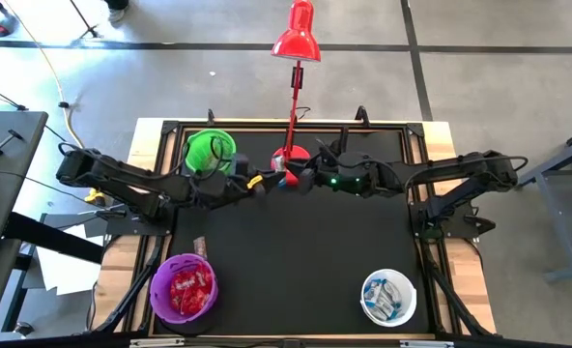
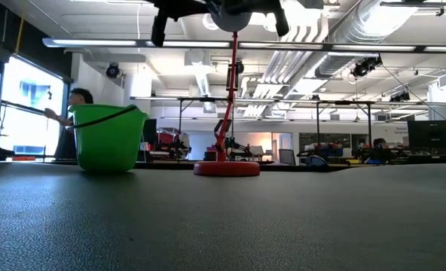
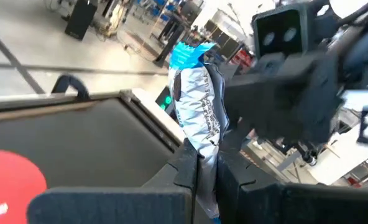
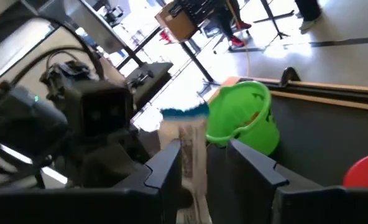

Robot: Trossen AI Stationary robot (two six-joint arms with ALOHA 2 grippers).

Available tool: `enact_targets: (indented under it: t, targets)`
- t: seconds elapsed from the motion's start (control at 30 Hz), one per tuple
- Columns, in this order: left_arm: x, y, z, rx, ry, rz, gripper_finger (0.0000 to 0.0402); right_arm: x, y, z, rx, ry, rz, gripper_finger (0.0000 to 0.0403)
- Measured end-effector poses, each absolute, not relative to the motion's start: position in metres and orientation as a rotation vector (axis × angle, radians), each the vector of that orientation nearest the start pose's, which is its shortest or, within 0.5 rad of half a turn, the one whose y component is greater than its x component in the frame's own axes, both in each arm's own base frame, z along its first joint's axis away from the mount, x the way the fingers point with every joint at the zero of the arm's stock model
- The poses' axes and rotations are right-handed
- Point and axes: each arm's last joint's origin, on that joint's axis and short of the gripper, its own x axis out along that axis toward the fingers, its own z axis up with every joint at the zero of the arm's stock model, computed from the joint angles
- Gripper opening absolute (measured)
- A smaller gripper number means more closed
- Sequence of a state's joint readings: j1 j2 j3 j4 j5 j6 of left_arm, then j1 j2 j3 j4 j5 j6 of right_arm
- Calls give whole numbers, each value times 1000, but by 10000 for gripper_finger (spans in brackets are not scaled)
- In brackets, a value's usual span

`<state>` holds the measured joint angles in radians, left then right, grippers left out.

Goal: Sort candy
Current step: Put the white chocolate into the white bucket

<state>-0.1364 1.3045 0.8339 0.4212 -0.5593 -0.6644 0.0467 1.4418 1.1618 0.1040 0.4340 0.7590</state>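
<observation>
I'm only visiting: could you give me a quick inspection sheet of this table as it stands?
Surface: black mat, wooden table edges.
Job's things: held candy, blue-and-white; red sweets in purple bowl; blue-and-white sweets in white bowl; green bowl.
Clutter: red lamp.
Tools: left tool shut on held candy; right tool open around it.
Cables: yellow cable on floor.
Surroundings: person beyond green bowl.

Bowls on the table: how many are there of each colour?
Green bowl: 1
Purple bowl: 1
White bowl: 1
Total: 3 bowls
</observation>
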Motion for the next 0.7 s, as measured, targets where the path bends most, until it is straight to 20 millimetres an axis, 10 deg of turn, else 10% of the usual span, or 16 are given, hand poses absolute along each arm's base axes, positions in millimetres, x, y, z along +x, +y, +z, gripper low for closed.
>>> enact_targets:
  t: [0.7]
  targets:
    - [291,-24,323,-559,-109,422,14,332,5,348,708,-39,-332,154]
